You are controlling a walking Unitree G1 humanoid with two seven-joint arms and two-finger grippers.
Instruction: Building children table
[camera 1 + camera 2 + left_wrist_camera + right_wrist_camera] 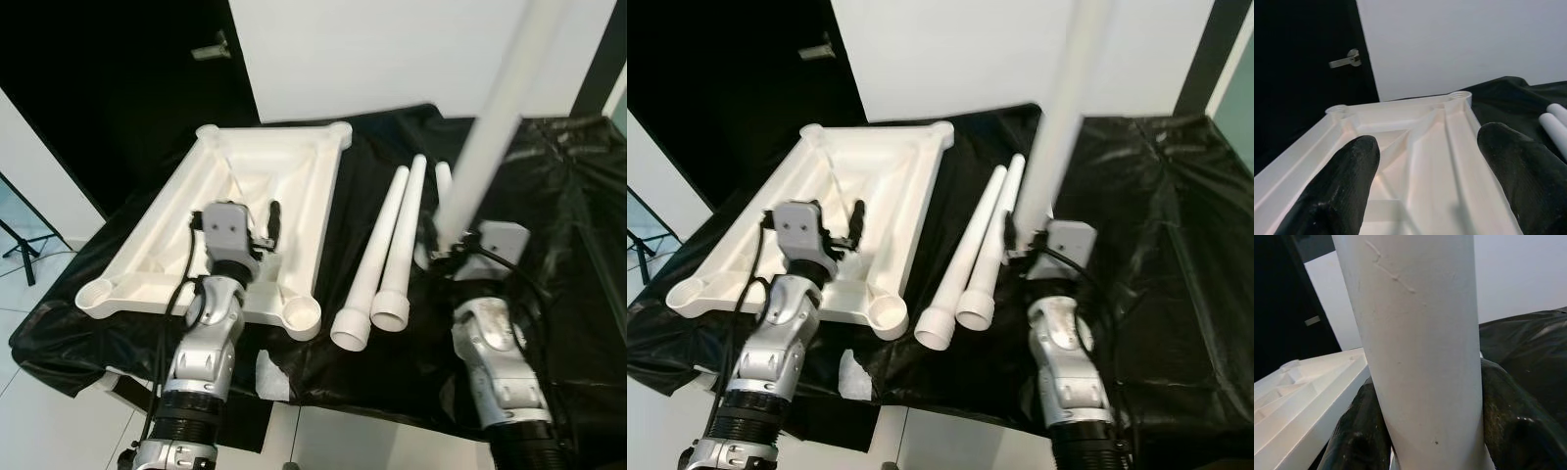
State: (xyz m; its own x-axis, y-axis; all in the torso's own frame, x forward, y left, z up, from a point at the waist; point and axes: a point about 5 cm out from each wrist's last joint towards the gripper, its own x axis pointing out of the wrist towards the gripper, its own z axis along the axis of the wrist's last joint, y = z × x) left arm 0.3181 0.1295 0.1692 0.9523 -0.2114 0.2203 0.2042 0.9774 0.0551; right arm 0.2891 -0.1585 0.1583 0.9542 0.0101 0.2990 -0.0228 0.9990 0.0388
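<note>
The right pincer (453, 245) grips a white table leg (490, 127) upright; the left pincer (1425, 171) hovers wide over the upturned tabletop (294, 176) (two legs (387, 245) lie beside it). Next, the leg probably needs seating in a corner socket (302, 313).

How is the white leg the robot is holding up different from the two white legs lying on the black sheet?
The held white tapered plastic leg stands nearly upright, clamped between the right gripper's black fingers; the two loose white tapered legs lie flat side by side on the black plastic sheet, untouched. The loose pair show open wide ends toward the robot; the held leg's ends are not clear. All look alike in colour and shape.
</note>
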